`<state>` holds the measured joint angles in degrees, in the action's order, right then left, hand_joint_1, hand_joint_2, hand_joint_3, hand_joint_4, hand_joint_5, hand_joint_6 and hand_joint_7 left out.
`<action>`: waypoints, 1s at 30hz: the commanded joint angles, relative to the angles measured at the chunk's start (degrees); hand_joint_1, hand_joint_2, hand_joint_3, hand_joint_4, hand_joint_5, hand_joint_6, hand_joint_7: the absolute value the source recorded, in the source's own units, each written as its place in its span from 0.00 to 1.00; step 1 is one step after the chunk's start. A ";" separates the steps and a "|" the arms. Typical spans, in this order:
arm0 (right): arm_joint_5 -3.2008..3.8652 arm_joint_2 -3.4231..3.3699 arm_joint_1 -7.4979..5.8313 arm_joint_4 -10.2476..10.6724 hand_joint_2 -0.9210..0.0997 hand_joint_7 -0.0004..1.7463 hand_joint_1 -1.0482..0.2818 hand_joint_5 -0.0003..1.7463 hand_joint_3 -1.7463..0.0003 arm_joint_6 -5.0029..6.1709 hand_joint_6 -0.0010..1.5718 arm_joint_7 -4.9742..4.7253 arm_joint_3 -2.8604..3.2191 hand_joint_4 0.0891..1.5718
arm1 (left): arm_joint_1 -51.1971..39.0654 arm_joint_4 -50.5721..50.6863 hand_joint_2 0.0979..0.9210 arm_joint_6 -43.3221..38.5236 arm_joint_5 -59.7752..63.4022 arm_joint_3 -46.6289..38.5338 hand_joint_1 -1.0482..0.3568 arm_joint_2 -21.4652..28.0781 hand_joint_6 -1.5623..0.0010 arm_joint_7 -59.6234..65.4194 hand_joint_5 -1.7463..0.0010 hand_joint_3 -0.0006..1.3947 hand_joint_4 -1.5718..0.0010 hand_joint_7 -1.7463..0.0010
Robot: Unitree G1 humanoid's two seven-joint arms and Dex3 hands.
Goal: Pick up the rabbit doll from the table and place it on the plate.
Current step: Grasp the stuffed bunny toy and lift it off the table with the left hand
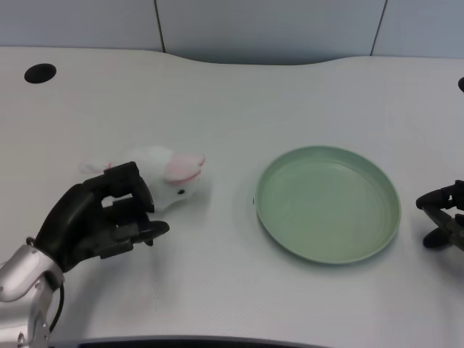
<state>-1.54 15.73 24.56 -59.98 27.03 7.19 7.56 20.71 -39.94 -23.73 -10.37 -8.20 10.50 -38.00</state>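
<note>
Black fingers [134,190] of the left hand [98,221] are closed on nothing above the table, in front of the white rabbit doll [170,176]. The doll is lying on the tabletop [232,94], well apart from the green plate [328,204].

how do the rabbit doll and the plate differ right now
The rabbit doll is white with pink ears, soft and irregular; the plate is pale green, round and rigid. The left hand is near the doll, while the plate lies apart and holds nothing. Both rest on the white table.
</note>
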 commanded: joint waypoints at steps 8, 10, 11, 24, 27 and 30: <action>1.30 -0.45 -0.03 -0.04 0.00 0.54 0.18 0.63 0.94 -0.26 0.48 0.36 0.60 0.53 | 3.17 8.22 0.93 -10.27 20.06 6.01 0.49 8.66 0.70 15.99 0.24 0.00 0.74 0.41; 1.01 -0.56 0.01 0.08 0.00 0.54 0.18 0.63 0.95 -0.52 0.48 -0.02 0.37 0.53 | 4.60 8.10 0.94 -12.04 24.31 7.57 0.47 11.22 0.64 18.15 0.37 0.00 0.72 0.59; 0.48 -0.60 -0.05 0.30 0.00 0.54 0.18 0.63 0.94 -0.61 0.48 -0.75 0.02 0.53 | 5.61 8.31 0.97 -12.50 27.15 8.61 0.40 12.98 0.66 19.13 0.52 0.00 0.75 0.74; 1.55 -1.03 -0.31 1.12 0.00 0.55 0.18 0.64 0.95 -1.24 0.48 -0.84 -0.02 0.53 | 16.12 12.82 1.00 -2.94 45.41 20.35 0.05 22.29 0.92 18.92 0.99 0.11 1.00 1.00; 1.97 -0.84 -0.60 1.33 0.00 0.55 0.18 0.63 0.96 -1.03 0.49 -0.51 -0.04 0.54 | 19.30 11.67 1.00 0.00 47.74 23.22 0.05 21.70 0.96 17.96 1.00 0.10 1.00 1.00; 2.13 -0.69 -0.75 1.33 0.00 0.55 0.18 0.62 0.96 -0.91 0.50 -0.32 -0.01 0.54 | 21.60 9.29 1.00 1.53 49.29 25.83 0.05 20.82 0.97 18.57 1.00 0.09 1.00 1.00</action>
<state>-0.11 14.66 24.40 -59.06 26.30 6.73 6.81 41.07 -28.84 -23.06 37.63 16.27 31.51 -19.11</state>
